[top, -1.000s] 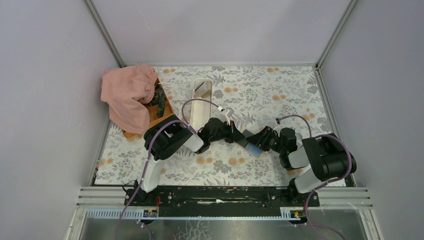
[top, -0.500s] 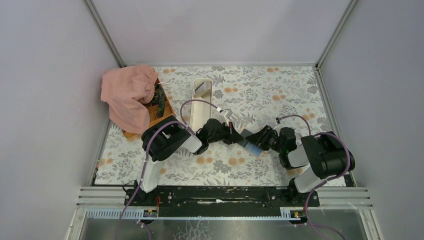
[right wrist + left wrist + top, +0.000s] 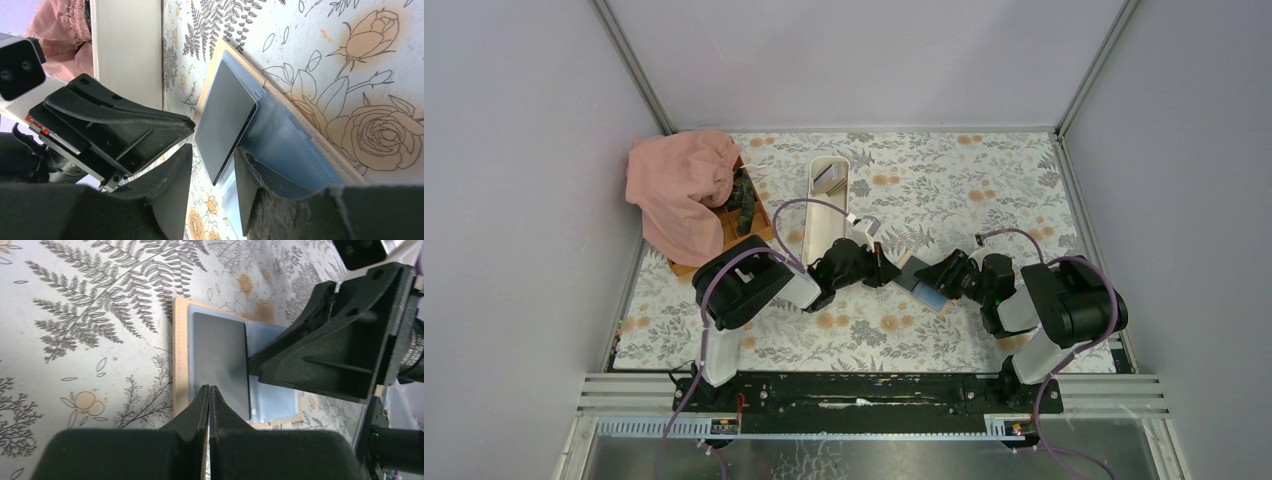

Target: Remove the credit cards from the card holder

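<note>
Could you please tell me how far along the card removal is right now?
Done: the card holder lies open. In hand: the open right claw rests on it while the shut left claw meets the edge of a dark grey card sticking out of its pocket; a pinch cannot be confirmed. Left: pulling that card free.

Tight squeeze at the card holder (image 3: 927,296): the left gripper (image 3: 209,388) crowds its left side, the right gripper (image 3: 213,160) closes off its right. The white tray (image 3: 827,215) blocks behind-left of it; the floral table (image 3: 984,190) beyond it lies open.
</note>
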`<control>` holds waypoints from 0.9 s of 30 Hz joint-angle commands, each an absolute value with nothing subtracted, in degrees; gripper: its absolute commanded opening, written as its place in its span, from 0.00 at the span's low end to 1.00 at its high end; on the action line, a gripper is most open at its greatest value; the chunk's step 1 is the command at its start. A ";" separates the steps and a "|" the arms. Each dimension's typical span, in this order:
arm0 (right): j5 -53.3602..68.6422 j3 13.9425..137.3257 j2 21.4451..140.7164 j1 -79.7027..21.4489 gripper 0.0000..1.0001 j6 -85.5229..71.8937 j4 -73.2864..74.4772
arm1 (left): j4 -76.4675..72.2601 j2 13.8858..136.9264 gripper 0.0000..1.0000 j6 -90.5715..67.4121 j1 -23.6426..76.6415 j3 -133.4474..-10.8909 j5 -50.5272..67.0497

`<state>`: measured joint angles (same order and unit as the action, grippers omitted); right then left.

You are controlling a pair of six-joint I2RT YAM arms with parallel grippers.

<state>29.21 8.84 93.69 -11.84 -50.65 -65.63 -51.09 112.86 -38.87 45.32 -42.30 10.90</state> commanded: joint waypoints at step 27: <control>31.96 11.82 101.95 -11.88 0.44 -55.51 -80.03 | -47.34 118.45 0.00 -35.80 49.17 -44.86 6.36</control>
<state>30.96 9.28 101.78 -11.77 -55.20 -76.77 -50.43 116.31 -36.38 47.20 -45.32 3.42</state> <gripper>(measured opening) 0.440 0.010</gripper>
